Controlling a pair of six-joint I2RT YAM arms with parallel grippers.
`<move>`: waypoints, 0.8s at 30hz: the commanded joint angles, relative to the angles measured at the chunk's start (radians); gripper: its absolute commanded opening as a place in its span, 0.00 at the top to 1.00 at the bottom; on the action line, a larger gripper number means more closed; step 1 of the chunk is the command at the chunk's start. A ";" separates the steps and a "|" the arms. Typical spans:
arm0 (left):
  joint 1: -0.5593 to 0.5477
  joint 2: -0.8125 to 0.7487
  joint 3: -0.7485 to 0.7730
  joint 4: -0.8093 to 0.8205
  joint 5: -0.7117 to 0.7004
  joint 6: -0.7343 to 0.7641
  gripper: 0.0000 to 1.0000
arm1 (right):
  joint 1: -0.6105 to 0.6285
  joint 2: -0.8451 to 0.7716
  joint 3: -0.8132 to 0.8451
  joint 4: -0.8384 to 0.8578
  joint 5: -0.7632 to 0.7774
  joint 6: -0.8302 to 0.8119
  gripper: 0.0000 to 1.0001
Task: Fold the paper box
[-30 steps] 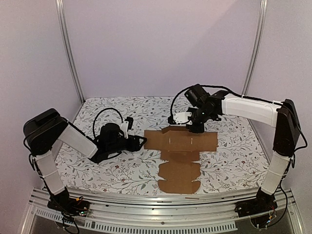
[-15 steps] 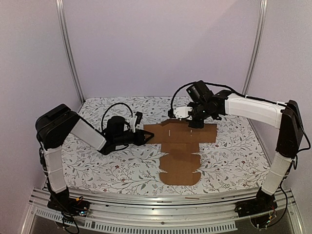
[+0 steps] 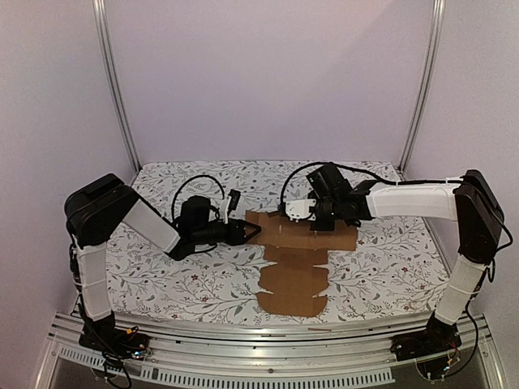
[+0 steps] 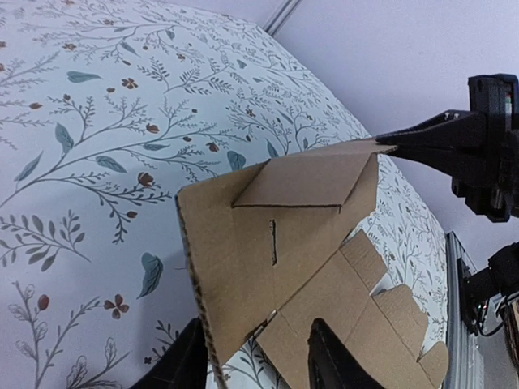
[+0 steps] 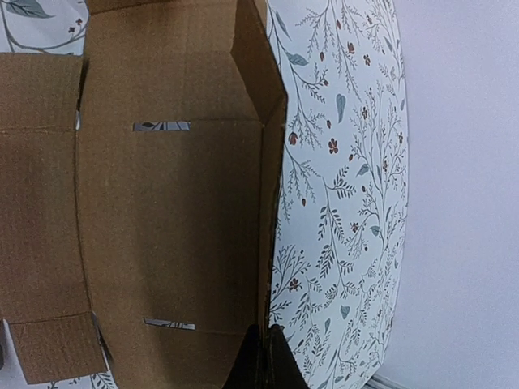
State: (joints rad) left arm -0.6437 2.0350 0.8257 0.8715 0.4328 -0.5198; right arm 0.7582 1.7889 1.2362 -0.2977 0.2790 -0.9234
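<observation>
Brown cardboard, the box lies as an unfolded die-cut sheet at the middle of the floral cloth. In the top view its broad cross-panel sits toward 12 o'clock and a narrower tongue with notched edges runs toward 6 o'clock.

The left gripper meets the sheet at about 10 o'clock, low and reaching in from the left. In the left wrist view its fingers stand apart, unclenched, with the corrugated edge of the box between them. That end of the sheet is tilted up off the cloth, and one slit shows in the raised panel.

The right gripper comes in at 12 o'clock, over the far edge. In the right wrist view its fingertips are pressed together into a dark wedge, pinching the far flap of the box along its fold, so that the flap stands up from the panel. Two short slits show in the panel beside it. From the left wrist camera the right gripper shows as a pointed black tip clamped on the corner of that raised flap.
</observation>
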 commanded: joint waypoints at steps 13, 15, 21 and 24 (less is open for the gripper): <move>0.025 -0.340 -0.215 -0.135 -0.184 0.081 0.45 | 0.064 -0.043 -0.207 0.528 0.108 -0.293 1.00; 0.036 -0.345 -0.220 -0.145 -0.213 0.082 0.45 | 0.063 -0.027 -0.171 0.528 0.098 -0.302 1.00; 0.044 -0.291 -0.197 -0.105 -0.218 0.076 0.42 | 0.062 0.000 -0.075 0.394 0.061 -0.267 1.00; 0.048 -0.275 -0.197 -0.075 -0.261 0.079 0.41 | 0.054 -0.009 -0.033 0.245 0.014 -0.218 1.00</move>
State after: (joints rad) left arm -0.6094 1.7252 0.6220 0.7708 0.2340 -0.4541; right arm 0.8230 1.7741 1.1484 0.1204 0.3584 -1.1896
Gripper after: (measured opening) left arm 0.583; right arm 0.005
